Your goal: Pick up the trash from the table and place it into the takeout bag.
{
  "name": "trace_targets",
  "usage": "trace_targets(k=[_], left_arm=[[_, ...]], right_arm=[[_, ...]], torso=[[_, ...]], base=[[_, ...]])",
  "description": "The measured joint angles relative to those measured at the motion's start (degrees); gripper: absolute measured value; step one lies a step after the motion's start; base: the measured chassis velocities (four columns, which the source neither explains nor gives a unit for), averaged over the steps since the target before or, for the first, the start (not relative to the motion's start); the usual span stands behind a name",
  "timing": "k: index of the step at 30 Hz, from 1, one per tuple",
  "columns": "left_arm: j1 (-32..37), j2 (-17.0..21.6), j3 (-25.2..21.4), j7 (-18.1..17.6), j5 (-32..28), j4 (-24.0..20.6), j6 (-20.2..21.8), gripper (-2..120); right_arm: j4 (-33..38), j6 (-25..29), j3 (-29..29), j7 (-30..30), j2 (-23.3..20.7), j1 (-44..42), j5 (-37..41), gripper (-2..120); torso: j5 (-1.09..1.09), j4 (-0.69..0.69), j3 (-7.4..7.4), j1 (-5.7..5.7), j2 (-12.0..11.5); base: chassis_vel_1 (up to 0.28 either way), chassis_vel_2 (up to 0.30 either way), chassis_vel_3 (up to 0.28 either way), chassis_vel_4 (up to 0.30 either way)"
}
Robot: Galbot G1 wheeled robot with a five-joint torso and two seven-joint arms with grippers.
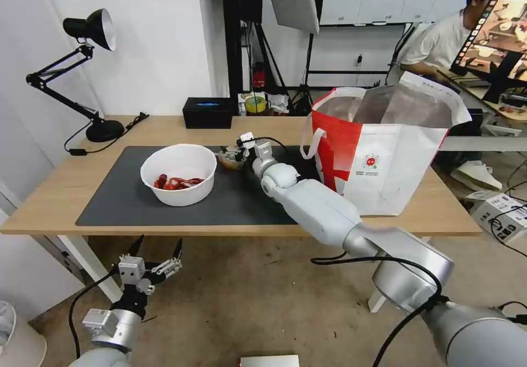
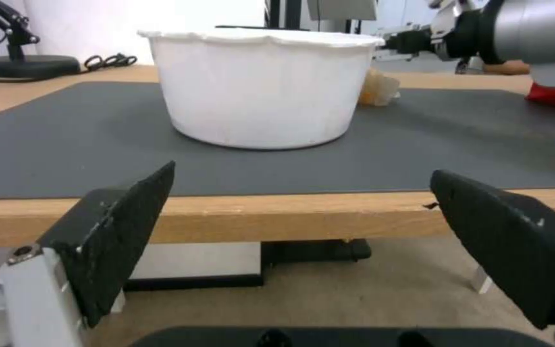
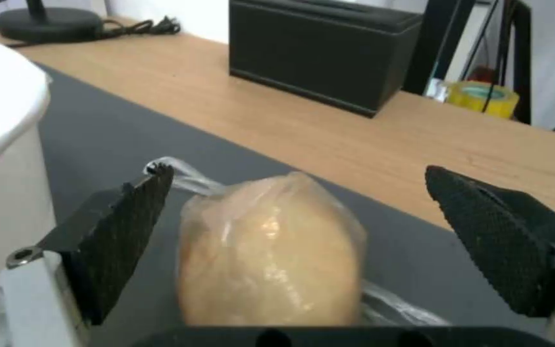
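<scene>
- Right wrist view: the right tool (image 3: 297, 217) stands spread wide, one dark textured finger (image 3: 130, 226) on each side of a tan ball wrapped in clear film (image 3: 271, 260). Neither pad touches the ball; a loose twist of film lies close by one fingertip.
- Same view: the ball rests on the dark grey mat (image 3: 98, 125). The white round bowl (image 3: 1, 120) stands just beside it, and a black tissue box (image 3: 323, 53) sits farther back on the bare wood of the bench (image 3: 329, 135).
- Head view: the right tool (image 1: 237, 153) reaches from the robot's right across the mat (image 1: 241, 202) to the ball (image 1: 230, 161), which sits near the mat's far edge between the bowl (image 1: 178, 174) and the takeout bag (image 1: 384, 147).
- Bowl contents: red scraps (image 1: 175, 182) on the bottom (no finer detail legible).
- Takeout bag: upright at the right end of the bench (image 1: 55, 191), mouth open, foil lining showing, partly overlapping the mat's right end.
- Left tool (image 1: 156, 257): held low, off the near edge of the bench, just above tabletop height and well apart from the bowl.
- Left wrist view: the left tool (image 2: 303, 212) has its fingers (image 2: 130, 231) parted wide with nothing between them, facing the bench edge (image 2: 290, 217) and the bowl (image 2: 258, 86) beyond.
- Bench, far left: a black desk lamp (image 1: 90, 81).
</scene>
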Motion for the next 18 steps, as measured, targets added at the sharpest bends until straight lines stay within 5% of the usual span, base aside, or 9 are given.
trace_targets(k=[18], left_arm=[[0.0,-0.2,0.0,0.1,-0.1,0.0,-0.5,100]], right_arm=[[-3.9,-7.1,-1.1,-1.2,3.0,1.7,-1.5,100]], torso=[[0.00,0.00,0.00,0.00,0.0]], base=[[0.000,0.000,0.000,0.000]])
